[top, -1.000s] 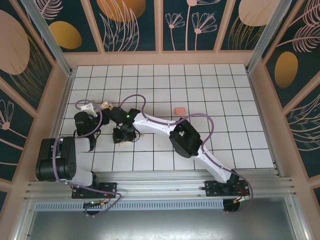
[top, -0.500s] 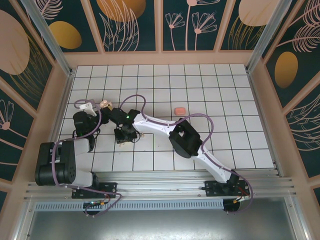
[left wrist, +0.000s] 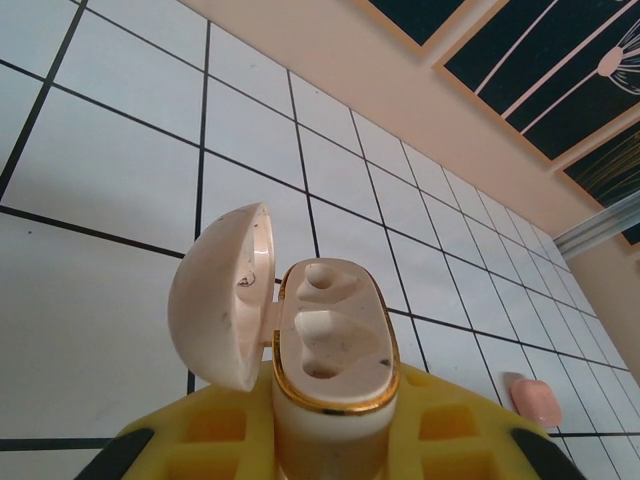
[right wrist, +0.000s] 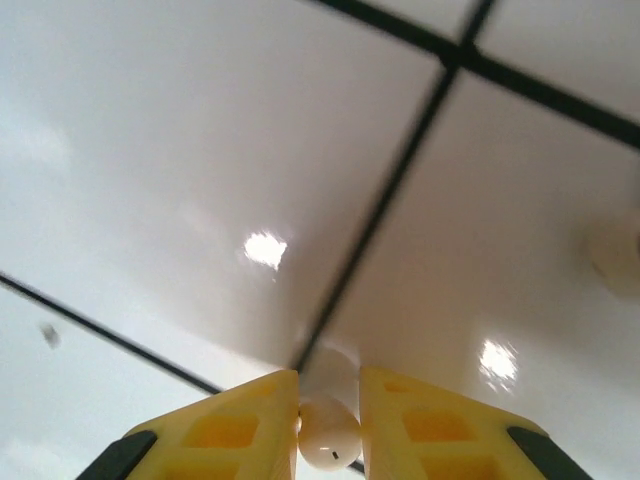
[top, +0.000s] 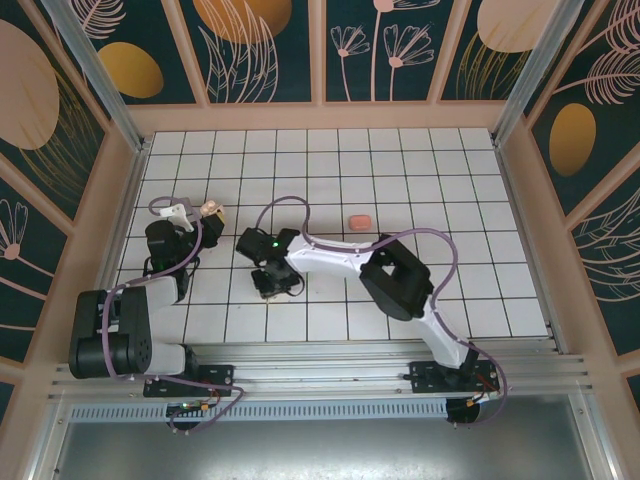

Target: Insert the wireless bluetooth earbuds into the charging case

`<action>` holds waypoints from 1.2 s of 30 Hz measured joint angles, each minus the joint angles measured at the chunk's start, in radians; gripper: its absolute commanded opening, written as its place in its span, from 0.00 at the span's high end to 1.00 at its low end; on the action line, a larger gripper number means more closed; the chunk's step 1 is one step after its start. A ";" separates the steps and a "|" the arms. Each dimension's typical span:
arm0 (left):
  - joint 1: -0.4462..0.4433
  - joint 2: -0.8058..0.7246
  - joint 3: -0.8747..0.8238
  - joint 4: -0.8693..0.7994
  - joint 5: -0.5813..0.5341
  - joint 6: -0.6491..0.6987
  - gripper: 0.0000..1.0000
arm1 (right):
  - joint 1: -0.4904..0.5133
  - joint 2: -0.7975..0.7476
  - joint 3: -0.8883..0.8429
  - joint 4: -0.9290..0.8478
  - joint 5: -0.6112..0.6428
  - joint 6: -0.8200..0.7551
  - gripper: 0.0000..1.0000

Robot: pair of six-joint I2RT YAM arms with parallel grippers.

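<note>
In the left wrist view, a cream charging case [left wrist: 330, 345] with a gold rim stands upright between my left gripper's [left wrist: 330, 425] yellow fingers. Its lid [left wrist: 215, 300] hangs open to the left and the moulded sockets face up. From above, the left gripper [top: 200, 214] holds the case [top: 211, 209] at the table's left. My right gripper [right wrist: 328, 388] is shut on a small cream earbud [right wrist: 328, 435] just above the white tiles. In the top view the right gripper [top: 270, 284] is to the right of the case and nearer the front edge.
A small pink rounded object [top: 359, 220] lies on the tiles right of centre, also seen at the left wrist view's lower right [left wrist: 535, 400]. A blurred cream thing [right wrist: 615, 250] lies on the tiles near the right gripper. Peach walls [top: 320, 115] ring the tiled floor.
The right gripper's jaws have narrowed onto the cream earbud, and that arm has shifted right and towards the front. The left gripper and case have stayed put.
</note>
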 measured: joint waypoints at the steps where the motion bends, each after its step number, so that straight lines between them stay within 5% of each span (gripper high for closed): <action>1: 0.000 0.000 0.003 -0.004 0.006 0.000 0.87 | -0.005 -0.031 -0.050 0.013 -0.006 -0.017 0.77; 15: 0.000 0.000 0.035 -0.032 0.049 0.008 0.87 | -0.230 -0.285 -0.454 0.053 -0.050 -0.377 0.77; 25: -0.001 0.000 0.036 -0.032 0.100 0.031 0.87 | -0.294 -0.289 -0.461 0.030 -0.079 -0.612 0.75; 31: -0.026 0.000 0.047 -0.035 0.104 0.042 0.87 | -0.343 -0.290 -0.423 -0.031 -0.063 -0.647 0.56; 36: -0.072 -0.011 0.066 -0.071 0.101 0.060 0.87 | -0.351 -0.307 -0.344 -0.085 -0.066 -0.607 0.54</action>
